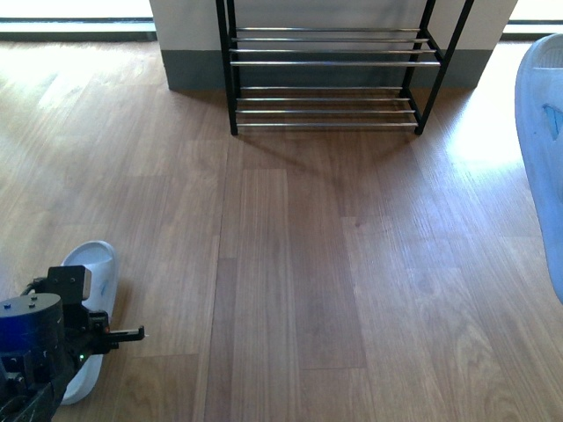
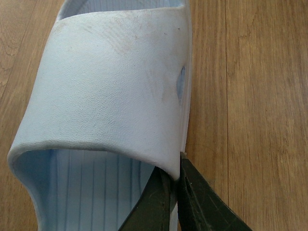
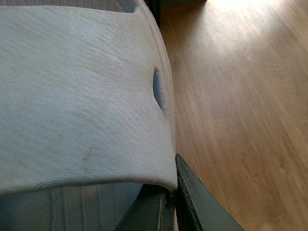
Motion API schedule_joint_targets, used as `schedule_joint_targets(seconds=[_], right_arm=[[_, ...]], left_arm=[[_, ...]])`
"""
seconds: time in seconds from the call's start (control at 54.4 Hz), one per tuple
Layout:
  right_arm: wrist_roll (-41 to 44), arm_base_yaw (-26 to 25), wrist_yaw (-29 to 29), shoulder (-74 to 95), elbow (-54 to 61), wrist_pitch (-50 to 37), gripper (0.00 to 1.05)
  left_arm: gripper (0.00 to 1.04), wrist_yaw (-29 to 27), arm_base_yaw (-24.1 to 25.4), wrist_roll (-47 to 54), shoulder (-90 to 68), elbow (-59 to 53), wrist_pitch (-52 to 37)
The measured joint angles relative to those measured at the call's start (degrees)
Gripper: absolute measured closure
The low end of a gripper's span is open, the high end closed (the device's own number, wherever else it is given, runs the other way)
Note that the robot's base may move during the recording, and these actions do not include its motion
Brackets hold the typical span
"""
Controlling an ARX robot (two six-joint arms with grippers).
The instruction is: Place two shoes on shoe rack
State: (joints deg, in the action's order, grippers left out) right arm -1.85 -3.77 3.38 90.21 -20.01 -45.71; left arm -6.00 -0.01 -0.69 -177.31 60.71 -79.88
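Flooring (image 1: 299, 264) of wood is seen throughout. At 8 o'clock the left slide (image 1: 95, 281) is held tilted above it, its strap edge pinched between the closed-in fingers of the left gripper (image 2: 175, 175). At 3 o'clock the right slide (image 1: 538, 176) is cut by the frame edge, its strap clamped likewise by the right gripper (image 3: 172, 185). Both are pale blue and moulded, with pebbled straps, one small oval vent and ribbed footbeds. The shoe rack (image 1: 334, 61) is stood at 12 o'clock, well apart.
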Motion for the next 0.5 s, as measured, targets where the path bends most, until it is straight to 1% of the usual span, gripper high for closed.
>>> schedule_joint_targets(seconds=[0.496], right_arm=[[0.0, 0.0, 0.0, 0.0, 0.0, 0.0, 1.03]], left_arm=[[1.03, 0.0, 0.0, 0.0, 0.0, -0.7, 0.0]])
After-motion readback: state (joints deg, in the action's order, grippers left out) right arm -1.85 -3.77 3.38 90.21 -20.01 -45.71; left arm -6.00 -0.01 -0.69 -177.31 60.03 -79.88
